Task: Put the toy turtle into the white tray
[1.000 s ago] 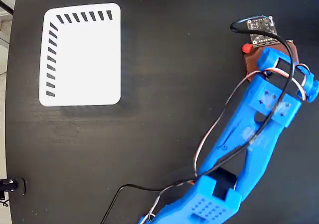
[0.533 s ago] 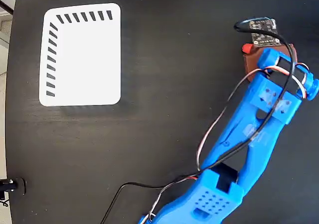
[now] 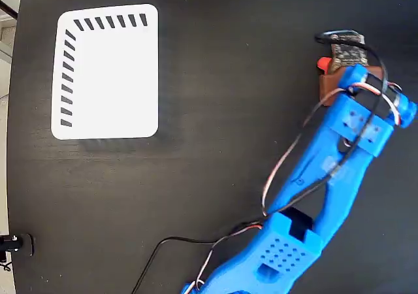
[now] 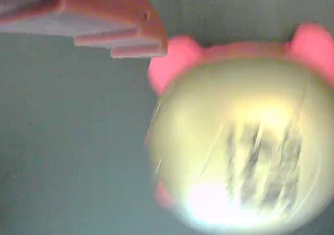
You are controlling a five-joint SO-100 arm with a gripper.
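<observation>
The toy turtle [image 4: 240,141] fills the wrist view, its shiny grey-gold shell blurred, with streaked dark marks and pink-red legs at the rim. In the fixed view only a red-orange bit of the turtle [image 3: 323,63] peeks out at the upper right; the rest is hidden under my brown gripper [image 3: 336,77] on the blue arm. One toothed orange finger [image 4: 104,15] sits just left of the turtle's leg; the other finger is out of frame. The gripper looks open around the turtle. The white tray [image 3: 108,72] lies far off at the upper left, with nothing on it.
The black table [image 3: 215,111] runs between the turtle and the tray. The arm's cables [image 3: 176,245] trail along the bottom. A small black fitting [image 3: 13,244] sits at the table's left edge.
The wrist has turned and shifted slightly right over the turtle, and the arm's elbow has slid right. The turtle's red bit and the tray have stayed put.
</observation>
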